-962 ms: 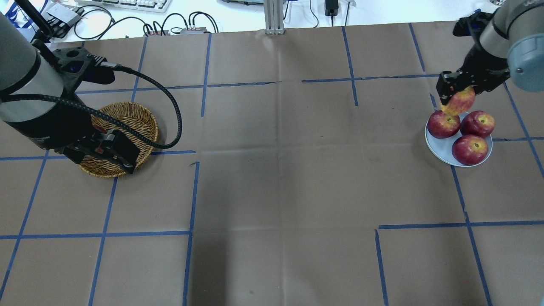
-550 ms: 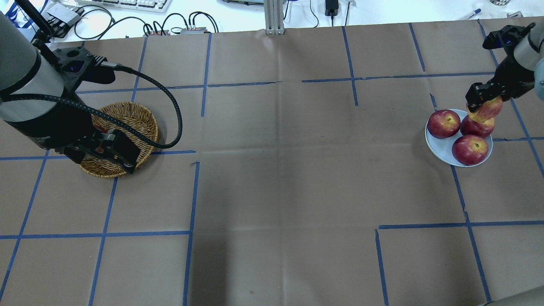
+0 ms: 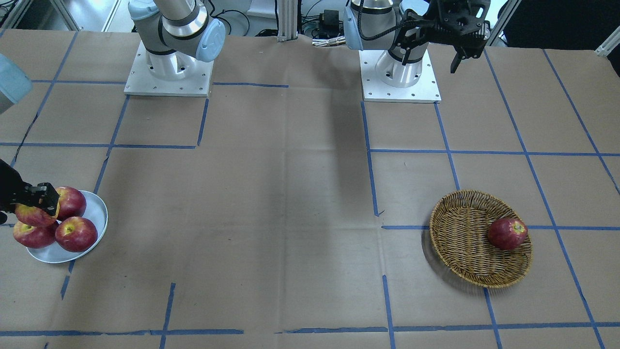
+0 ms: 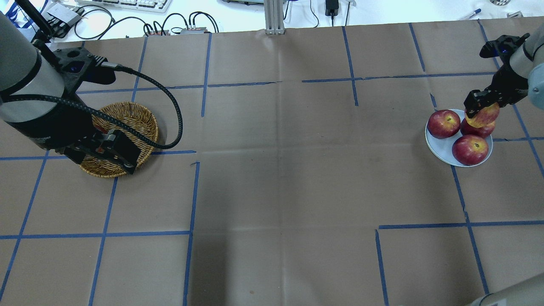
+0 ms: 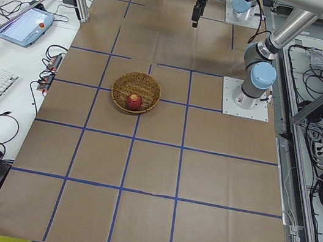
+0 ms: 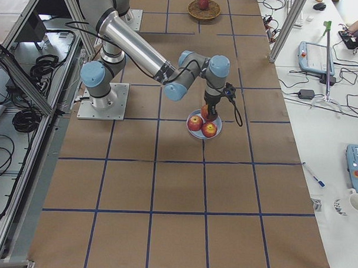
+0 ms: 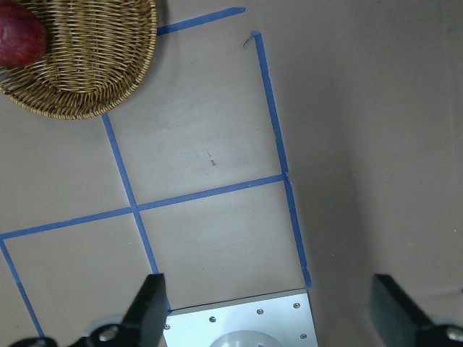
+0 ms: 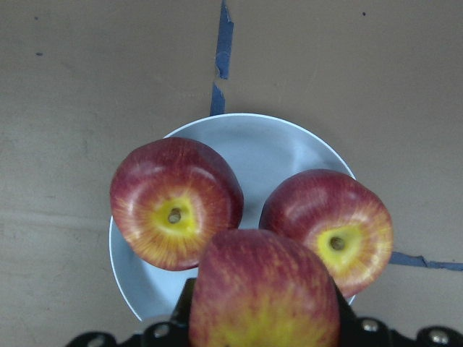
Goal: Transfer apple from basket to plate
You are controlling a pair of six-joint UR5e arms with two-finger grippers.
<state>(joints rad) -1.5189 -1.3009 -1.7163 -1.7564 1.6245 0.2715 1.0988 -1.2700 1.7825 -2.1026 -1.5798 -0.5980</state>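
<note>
My right gripper (image 4: 482, 105) is shut on the lighter pinkish-red apple (image 4: 485, 115) with yellow streaks and holds it just above the white plate (image 4: 440, 145). It hangs over the plate's far right side, above one of three dark red apples. In the right wrist view the held apple (image 8: 264, 303) fills the bottom, over the plate (image 8: 268, 141). From the front, the gripper (image 3: 38, 199) holds the apple (image 3: 30, 215) at the far left. My left gripper (image 7: 265, 283) is open and empty, raised high. The wicker basket (image 3: 460, 242) holds one dark red apple (image 3: 506, 233).
Dark red apples lie on the plate at the left (image 4: 443, 123) and front (image 4: 469, 149); the third (image 4: 479, 128) is partly hidden under the held apple. Blue tape lines cross the brown paper table cover. Cables and a keyboard lie beyond the far edge.
My right gripper has carried the apple rightward in the overhead view, from the middle of the plate's far edge to over its far right apple. The left arm has not moved.
</note>
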